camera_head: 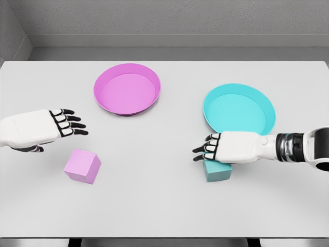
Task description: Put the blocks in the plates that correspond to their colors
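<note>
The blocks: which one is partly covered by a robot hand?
The cyan block, below the cyan plate. The right robot hand overlaps its top; the pink block lies uncovered.

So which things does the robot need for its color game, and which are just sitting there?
Needed for the job:
- pink block
- pink plate
- teal block
- teal plate
- left hand, open beside the pink block
- right hand, over the teal block

Just there:
- only the white table that holds it all

Left hand [66,123] open and flat; right hand [213,147] palm down, fingers loosely curled.
</note>
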`<state>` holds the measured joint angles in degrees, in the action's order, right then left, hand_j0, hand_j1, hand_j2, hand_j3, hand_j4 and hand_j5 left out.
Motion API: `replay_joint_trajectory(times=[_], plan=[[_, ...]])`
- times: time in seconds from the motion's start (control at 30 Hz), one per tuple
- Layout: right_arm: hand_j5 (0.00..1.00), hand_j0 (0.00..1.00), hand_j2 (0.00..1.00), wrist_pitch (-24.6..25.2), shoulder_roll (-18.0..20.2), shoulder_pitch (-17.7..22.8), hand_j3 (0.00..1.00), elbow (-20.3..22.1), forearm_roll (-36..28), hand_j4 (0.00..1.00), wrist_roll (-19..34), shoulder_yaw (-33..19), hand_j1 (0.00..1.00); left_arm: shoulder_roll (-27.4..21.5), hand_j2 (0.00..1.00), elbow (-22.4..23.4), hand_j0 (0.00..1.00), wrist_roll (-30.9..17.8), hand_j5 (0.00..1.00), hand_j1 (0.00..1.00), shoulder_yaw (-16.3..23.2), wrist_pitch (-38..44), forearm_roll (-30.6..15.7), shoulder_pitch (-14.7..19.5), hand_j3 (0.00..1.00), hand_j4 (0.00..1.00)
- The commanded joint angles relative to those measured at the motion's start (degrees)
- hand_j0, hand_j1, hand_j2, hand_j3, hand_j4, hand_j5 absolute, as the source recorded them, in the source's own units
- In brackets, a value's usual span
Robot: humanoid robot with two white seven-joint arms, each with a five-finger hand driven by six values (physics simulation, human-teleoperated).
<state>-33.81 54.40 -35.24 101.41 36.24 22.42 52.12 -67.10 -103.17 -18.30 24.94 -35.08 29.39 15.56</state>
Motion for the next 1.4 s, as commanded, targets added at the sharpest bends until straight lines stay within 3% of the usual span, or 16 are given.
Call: replay_joint_trajectory(times=[0.0,0.13,0.4,0.73,1.37], plan=[[0.85,0.85,0.85,-1.2,0.2,0.0,0.85,-0.2,3.5,0.85,1.0,-0.4,0.85,0.3,1.0,0.0,1.0,-0.2,1.0,1.0,0.3,0.1,-0.3,0.0,1.0,1.0],[0.83,0.83,0.83,-1.2,0.2,0.0,0.83,-0.2,3.4,0.83,1.0,-0.5,0.83,0.4,1.0,0.0,1.0,-0.1,1.0,1.0,2.2,0.1,-2.8,-0.5,1.0,1.0],[0.73,0.73,0.73,-1.2,0.2,-0.3,0.73,-0.2,2.7,0.73,1.0,-1.3,0.73,-0.8,1.0,0.9,1.0,0.5,1.0,1.0,2.4,0.1,-6.5,-1.5,1.0,1.0],[0.6,0.6,0.6,-1.2,-0.3,-0.6,0.6,-0.2,2.6,0.6,0.8,-1.4,0.6,-5.1,1.0,2.4,1.0,-0.1,1.0,1.0,2.4,0.1,-20.4,-6.9,1.0,1.0],[0.54,0.54,0.54,-1.2,-0.1,-1.7,0.54,-0.2,-0.3,0.54,0.7,-3.4,0.54,-2.8,1.0,1.9,1.0,-1.8,1.0,1.0,2.4,0.1,-25.6,-7.2,1.0,1.0]])
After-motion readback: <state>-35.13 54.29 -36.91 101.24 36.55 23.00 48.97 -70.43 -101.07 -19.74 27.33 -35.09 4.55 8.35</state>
